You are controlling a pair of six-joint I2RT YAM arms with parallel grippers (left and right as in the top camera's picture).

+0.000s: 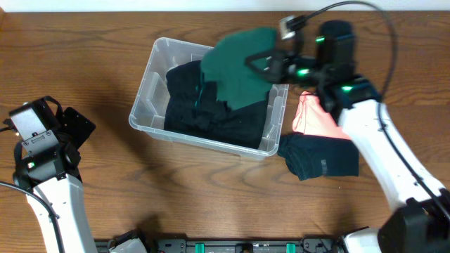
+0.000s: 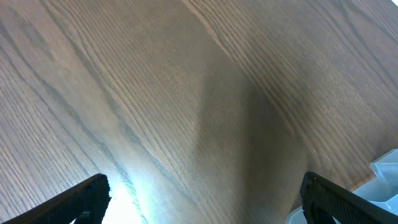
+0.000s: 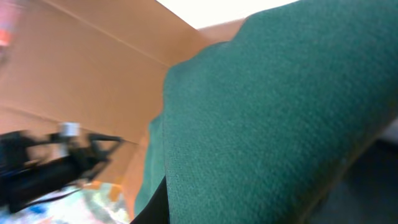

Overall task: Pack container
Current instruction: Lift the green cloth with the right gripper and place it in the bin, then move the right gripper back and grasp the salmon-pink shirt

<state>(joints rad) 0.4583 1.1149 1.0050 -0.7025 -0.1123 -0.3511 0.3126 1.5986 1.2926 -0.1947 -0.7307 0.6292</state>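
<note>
The clear plastic container (image 1: pixel 144 98) sits at the table's middle with dark folded clothes (image 1: pixel 204 105) inside. My right gripper (image 1: pixel 271 65) is shut on a green cloth (image 1: pixel 238 67) and holds it above the container's right half. The green cloth fills the right wrist view (image 3: pixel 273 118) and hides most of the fingers. My left gripper (image 1: pixel 74 123) is open and empty over bare table at the left, its fingertips (image 2: pixel 205 199) spread wide. A corner of the container shows in the left wrist view (image 2: pixel 385 171).
A pink cloth (image 1: pixel 313 116) and a dark folded cloth (image 1: pixel 320 156) lie on the table right of the container, under my right arm. The table is brown wood (image 1: pixel 105 42).
</note>
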